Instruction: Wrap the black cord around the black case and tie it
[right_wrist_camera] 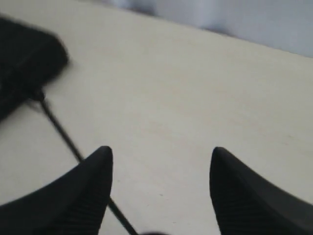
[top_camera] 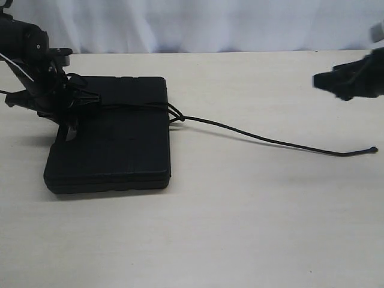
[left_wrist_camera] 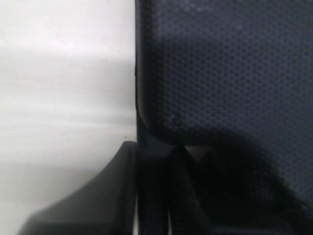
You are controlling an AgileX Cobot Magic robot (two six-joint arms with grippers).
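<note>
The black case (top_camera: 120,144) lies flat on the left of the table. The black cord (top_camera: 252,135) crosses the case's top, is knotted at its right edge (top_camera: 176,115), and trails right over the table to a knobbed tip (top_camera: 374,149). My left gripper (top_camera: 75,108) is shut on the case's left edge; in the left wrist view that edge fills the gap between the jaws (left_wrist_camera: 156,156), beside the dotted lid (left_wrist_camera: 220,73). My right gripper (top_camera: 327,81) hangs open above the table at the far right, holding nothing. The right wrist view shows the cord (right_wrist_camera: 58,127) passing under one finger of the gripper (right_wrist_camera: 161,152).
A pale table (top_camera: 240,228) carries everything; a white curtain (top_camera: 210,24) hangs behind its far edge. The left arm's body (top_camera: 30,54) stands over the case's back left corner.
</note>
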